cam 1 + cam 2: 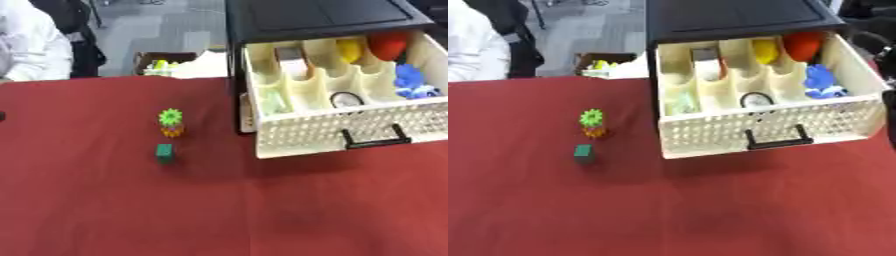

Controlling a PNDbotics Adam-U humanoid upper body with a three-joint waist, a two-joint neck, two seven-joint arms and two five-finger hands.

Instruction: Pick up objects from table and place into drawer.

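left eye view: drawer (pixel 350 127) (open) beside block (pixel 164 152)

Table (pixel 105 210) matt red cloth; drawer (pixel 332 131) perforated, probably plastic.

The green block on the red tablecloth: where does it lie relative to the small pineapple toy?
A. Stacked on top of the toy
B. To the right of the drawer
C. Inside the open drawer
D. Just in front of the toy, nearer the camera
D: the green block sits on the cloth just below the pineapple toy, left of the open drawer.
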